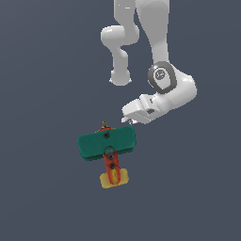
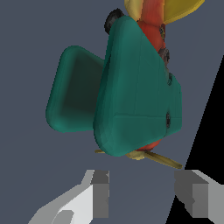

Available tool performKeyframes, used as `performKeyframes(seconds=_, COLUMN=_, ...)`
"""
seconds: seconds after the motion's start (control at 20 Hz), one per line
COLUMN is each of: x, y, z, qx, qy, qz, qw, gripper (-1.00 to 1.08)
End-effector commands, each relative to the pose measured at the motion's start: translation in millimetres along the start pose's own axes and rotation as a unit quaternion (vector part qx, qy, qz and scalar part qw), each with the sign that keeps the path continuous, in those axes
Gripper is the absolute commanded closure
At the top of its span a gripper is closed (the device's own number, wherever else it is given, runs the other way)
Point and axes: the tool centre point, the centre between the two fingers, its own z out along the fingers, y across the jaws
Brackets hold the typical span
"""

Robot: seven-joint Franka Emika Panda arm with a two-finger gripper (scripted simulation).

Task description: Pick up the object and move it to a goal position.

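Robot arm (image 1: 157,42): glossy white rounded links, smooth bulbous joints. Wrist joint cap (image 1: 160,76): dark grey ring around a pale disc bearing a faint mark. Gripper (image 2: 142,194): white boxy body, blocky fingers (image 2: 100,194) with mid-grey inner pads, stepped at the tips.

- The exterior view is looking down steeply from high above onto a plain grey floor (image 1: 42,197), standing well back and taking in the white arm (image 1: 155,42) and the toy biplane (image 1: 107,146) whole.
- The wrist view is looking along the gripper (image 2: 146,197), its two fingers (image 2: 100,194) showing at the frame's edge, and is sitting very near the biplane (image 2: 135,92), which is filling most of the frame.
- Both views are sharing the biplane, the gripper (image 1: 131,121) and the floor (image 2: 26,52) around them.
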Motion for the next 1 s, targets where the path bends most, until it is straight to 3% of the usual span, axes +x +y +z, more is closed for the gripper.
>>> performKeyframes(seconds=0.0, x=4, y=-4, z=0, qx=-0.02, qy=0.005, qz=-0.005, qw=0.9998, gripper=-0.2)
performKeyframes(seconds=0.45, x=14, y=-13, z=-1, qx=-0.068, qy=0.022, qz=-0.017, qw=0.9973, gripper=-0.2)
performKeyframes(seconds=0.95, x=18, y=-12, z=-3, qx=-0.088, qy=0.027, qz=-0.017, qw=0.9956, gripper=-0.2)
